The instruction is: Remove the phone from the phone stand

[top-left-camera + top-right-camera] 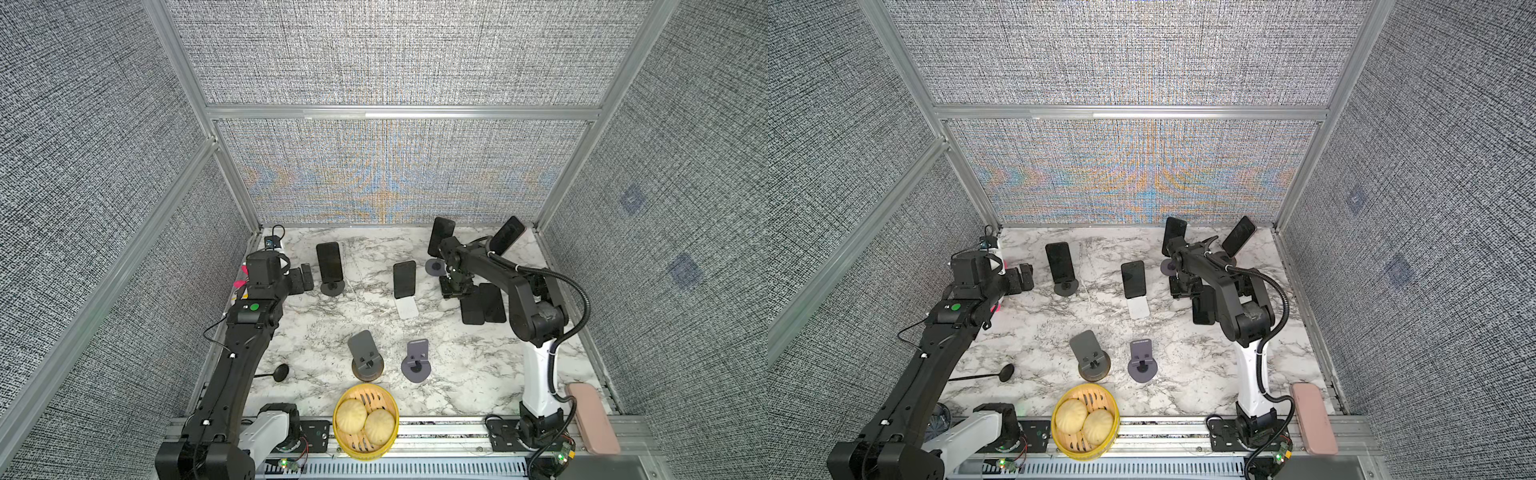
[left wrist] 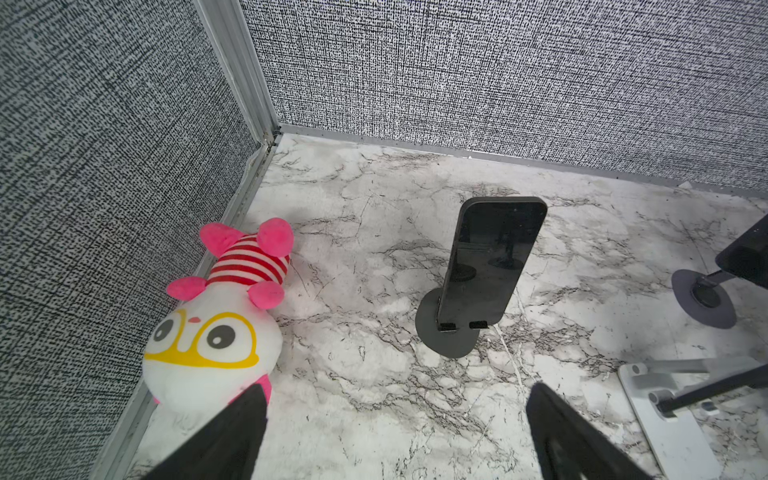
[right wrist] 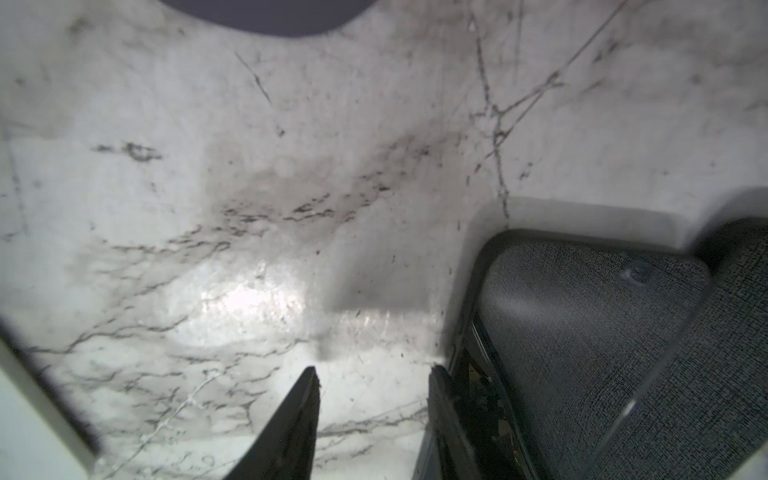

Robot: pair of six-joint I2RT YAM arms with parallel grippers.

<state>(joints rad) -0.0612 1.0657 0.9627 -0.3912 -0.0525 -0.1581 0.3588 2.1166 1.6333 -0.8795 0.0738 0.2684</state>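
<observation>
Two claws show here: the left claw (image 2: pixel 397 386) stands wide, its black fingers (image 2: pixel 232 436) spread with bare marble between them and nothing held, and just ahead of it, apart from the fingertips, the dark phone (image 2: pixel 492 257) leans upright on its round dark stand (image 2: pixel 449 338), its lower edge caught in the stand's two small hooks; off to that claw's side a pink and white plush toy (image 2: pixel 224 324) lies against the foot of the wall; the right claw (image 3: pixel 374 370) hangs low over the table with its tips part-way apart and only marble in the gap, gripping nothing, while a flat phone (image 3: pixel 582 332) lies just beside one tip, touching or not I cannot tell through the blur; between the two claws, in both top views, a second phone (image 1: pixel 404 279) leans on a white stand (image 1: pixel 406 308), a raised phone (image 1: pixel 440 237) tilts just beyond the right claw, and back toward the arms' bases stand a grey stand (image 1: pixel 362 345) and a bluish stand (image 1: pixel 417 361), then a yellow bamboo steamer (image 1: pixel 365 454) holding two buns (image 1: pixel 351 417); the tabletop (image 1: pixel 316 332) under everything is glossy white marble with grey veins, catching a bright glare below the right claw, and grey woven panels (image 1: pixel 395 54) set in aluminium rails (image 1: pixel 399 112) close it in on three sides
</observation>
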